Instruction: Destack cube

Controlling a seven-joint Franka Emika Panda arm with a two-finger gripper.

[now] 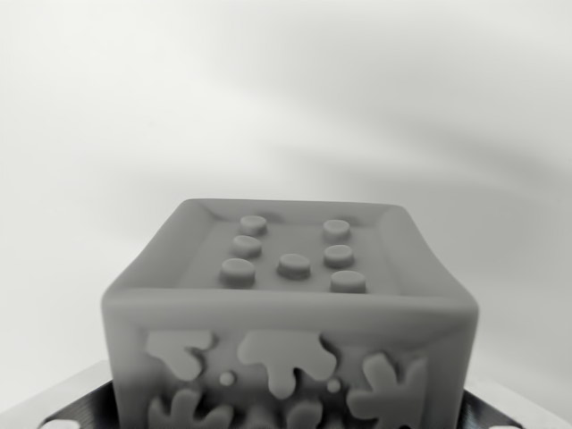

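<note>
the wrist view is in grey tones and is filled in its lower half by one cube (290, 322), seen close and from slightly above. its top face is sunk a little inside a raised rim and carries seven round raised studs: two at the back, two across the middle, three nearer the camera. the face turned to the camera shows raised shapes like splashes or drips, with a couple of small round dots between them. the cube sits centred in the frame, its bottom edge cut off by the lower border.

at both lower corners, dark ribbed parts (79, 409) with lighter edges poke out on each side of the cube; they look like parts of the claw, but i cannot tell whether the claw is spread, pressed together or pinching the cube, since no fingertips show clearly. whether another cube lies under this one cannot be seen.

behind the cube there is only a pale, blurred background (286, 98) with soft shadows.
</note>
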